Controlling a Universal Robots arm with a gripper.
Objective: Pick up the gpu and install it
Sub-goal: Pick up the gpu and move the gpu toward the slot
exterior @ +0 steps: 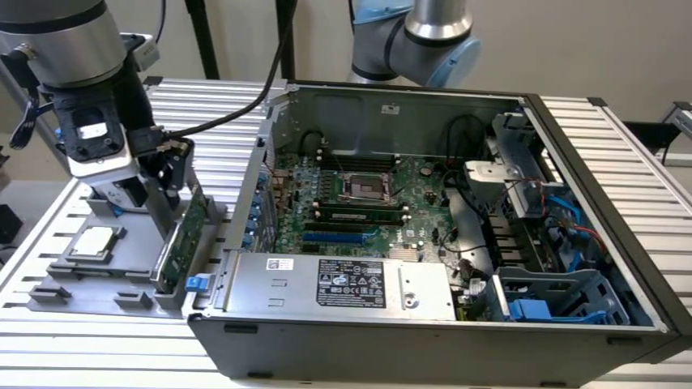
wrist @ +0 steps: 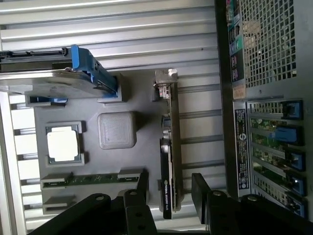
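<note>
The gpu (wrist: 169,147) is a thin green card standing on its edge in a grey holder tray (wrist: 117,105), its silver end bracket (wrist: 165,81) at the end away from my gripper. In the exterior view the gpu (exterior: 181,235) stands just to the left of the computer case. My gripper (wrist: 171,192) is open and hangs over the card's other end. One black finger (wrist: 142,188) is on each side of the card, with a gap between the fingers and the card. From outside, the gripper (exterior: 171,188) points down at the card's far end.
The open computer case (exterior: 605,186) shows the motherboard (exterior: 357,203); its slotted rear panel (wrist: 266,142) is close beside the gpu. On the tray lie a square silver CPU chip (wrist: 62,145), a memory stick (wrist: 93,178) and a silver drive with blue rails (wrist: 54,78). A second arm (exterior: 416,40) stands behind the case.
</note>
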